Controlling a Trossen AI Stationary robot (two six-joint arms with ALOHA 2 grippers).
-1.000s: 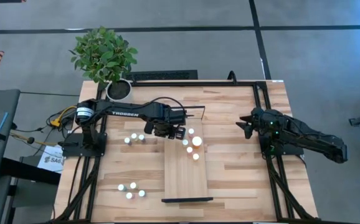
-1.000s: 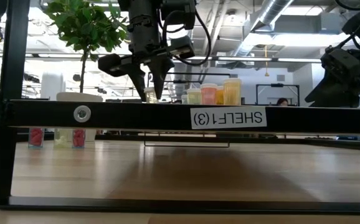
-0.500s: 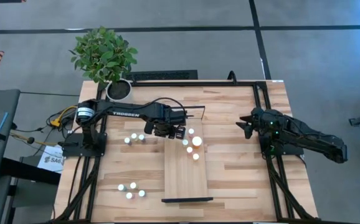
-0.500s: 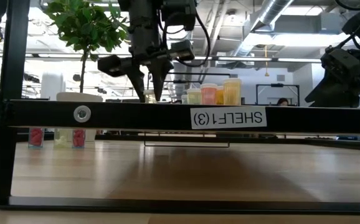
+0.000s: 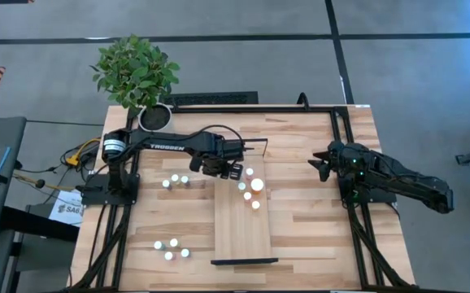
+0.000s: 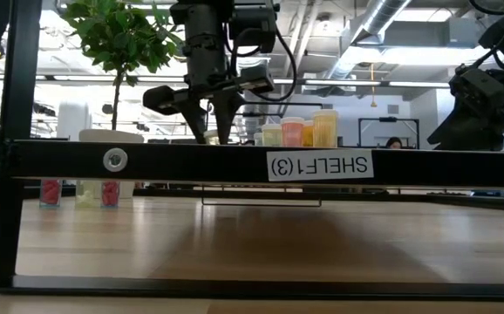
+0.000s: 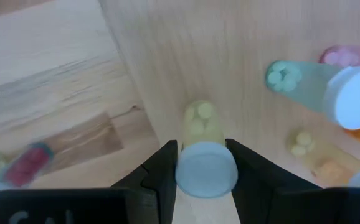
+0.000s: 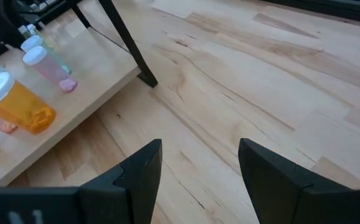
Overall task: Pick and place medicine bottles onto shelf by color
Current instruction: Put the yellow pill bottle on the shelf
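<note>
The shelf is a light-wood panel lying along the middle of the table. Several white-capped medicine bottles stand on its far half, among them a larger orange one. My left gripper hangs over the shelf's far left part, shut on a yellowish bottle. Two more groups of bottles stand on the table left of the shelf, one farther off and one nearer. My right gripper waits open over the table at the right, with nothing between its fingers. My left gripper pinches the yellowish bottle by its white cap between the two fingers. The fingers point straight down from above. The bottle hangs upright below them over the shelf. Whether its bottom touches the shelf does not show.
A potted plant stands at the table's far left corner. The shelf's black end frame crosses the low view. Bare wood lies between the shelf and my right arm.
</note>
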